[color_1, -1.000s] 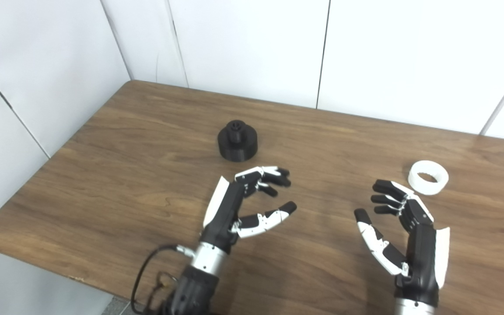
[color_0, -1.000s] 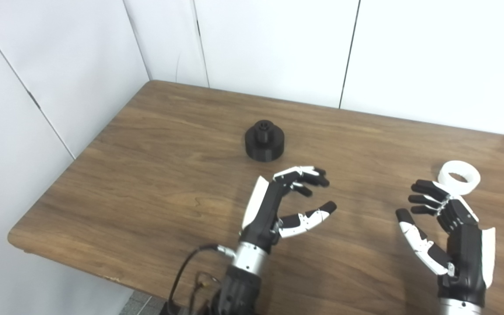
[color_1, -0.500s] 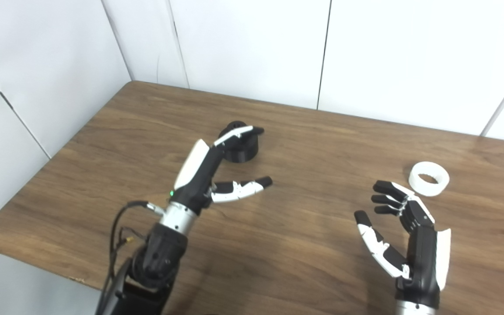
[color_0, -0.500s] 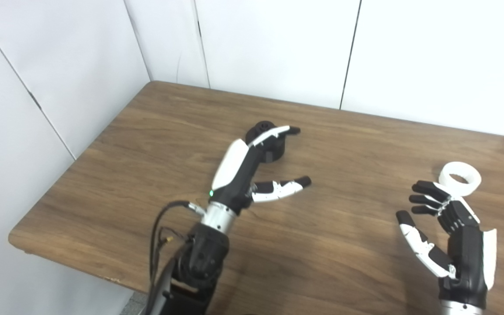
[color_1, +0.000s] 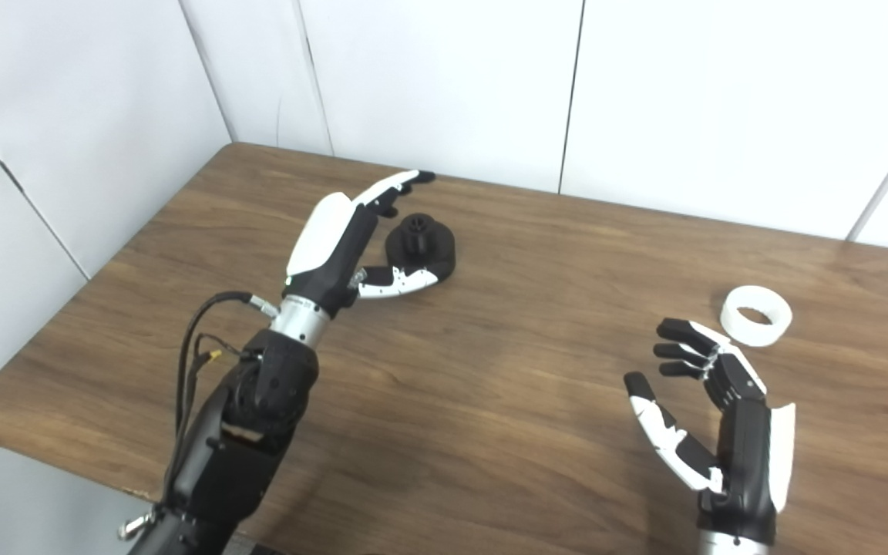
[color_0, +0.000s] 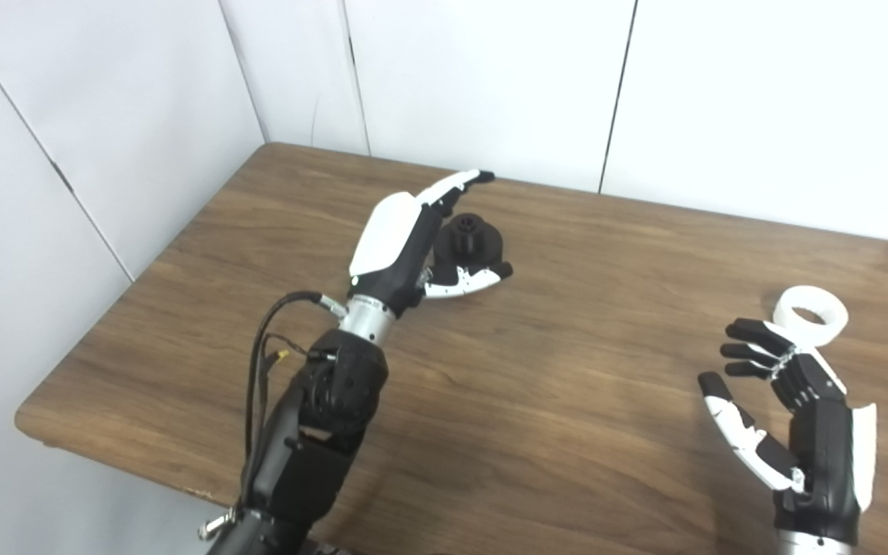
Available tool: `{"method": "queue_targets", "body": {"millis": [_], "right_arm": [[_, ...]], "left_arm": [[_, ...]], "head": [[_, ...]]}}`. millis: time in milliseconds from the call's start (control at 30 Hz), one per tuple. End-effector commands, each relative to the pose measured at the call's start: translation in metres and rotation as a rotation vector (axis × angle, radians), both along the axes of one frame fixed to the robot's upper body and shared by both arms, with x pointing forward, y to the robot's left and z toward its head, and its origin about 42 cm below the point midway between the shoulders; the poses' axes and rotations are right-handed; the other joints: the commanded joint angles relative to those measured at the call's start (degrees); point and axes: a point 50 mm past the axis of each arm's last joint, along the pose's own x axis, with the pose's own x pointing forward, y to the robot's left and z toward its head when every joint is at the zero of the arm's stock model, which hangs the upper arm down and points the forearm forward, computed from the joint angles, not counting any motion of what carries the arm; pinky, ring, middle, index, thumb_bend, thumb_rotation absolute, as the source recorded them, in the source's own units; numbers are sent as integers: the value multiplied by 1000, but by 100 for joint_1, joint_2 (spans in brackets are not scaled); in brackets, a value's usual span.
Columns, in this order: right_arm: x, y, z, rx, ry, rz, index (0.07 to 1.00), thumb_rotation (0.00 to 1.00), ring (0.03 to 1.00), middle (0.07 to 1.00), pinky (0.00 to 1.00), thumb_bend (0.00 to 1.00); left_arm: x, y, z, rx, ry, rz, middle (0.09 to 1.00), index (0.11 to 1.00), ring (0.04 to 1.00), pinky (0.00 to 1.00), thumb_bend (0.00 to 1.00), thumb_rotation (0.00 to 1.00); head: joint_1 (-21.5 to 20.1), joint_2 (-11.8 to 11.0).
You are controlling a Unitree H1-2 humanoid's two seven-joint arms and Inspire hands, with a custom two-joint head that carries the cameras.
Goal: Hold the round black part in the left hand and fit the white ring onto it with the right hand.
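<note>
Item 1. Round black plastic part (color_0: 475,243), a stepped disc with a narrower hub on top: stands on the brown wood-grain surface (color_0: 567,401), upper centre-left of the frame. Hub points straight up, so its axis is vertical; the body is round, with no long axis across the surface.

Item 2. Left hand (color_0: 413,243), black and white: spread, holding nothing. One second ago it hovered lower in the frame, short of the part; now it has reached to the part, fingers (color_0: 463,183) stretched over the far-left side and thumb (color_0: 467,279) along the near side, the part sitting in the gap. Whether any finger touches it cannot be told. Judgement: the grasp is not set up yet; the hand is still moving into place, and closing comes after.

Item 3. White plastic ring (color_1: 756,314), short and wide: lies flat at the right of the frame, opening upward, axis vertical. Position unchanged.

Item 4. Right hand (color_1: 725,420), black and white: lower right, palm facing left, fingers curled loosely apart, empty. Unchanged over the last second; near the ring, not touching. Judgement: waiting its turn.
</note>
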Motion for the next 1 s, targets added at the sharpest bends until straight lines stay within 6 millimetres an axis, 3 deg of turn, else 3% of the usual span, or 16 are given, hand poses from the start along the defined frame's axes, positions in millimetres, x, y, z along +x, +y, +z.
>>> {"method": "queue_targets", "body": {"millis": [0, 433, 967], "right_arm": [[-13, -14, -13, -29, 20, -9, 675, 200, 620, 677, 534, 533], [-13, -13, -13, -28, 19, -8, 675, 194, 613, 673, 530, 527], [-13, -11, -10, -26, 19, -16, 672, 202, 618, 675, 531, 534]], "left_arm": [[16, 7, 22, 42, -85, 42, 916, 891, 890, 758, 760, 410], [56, 25, 25, 129, -24, 110, 956, 901, 959, 816, 815, 368], [87, 42, 3, 303, 193, 186, 1000, 861, 999, 887, 964, 551]], "head": [[-8, 8], [-57, 0], [-140, 45]]}}
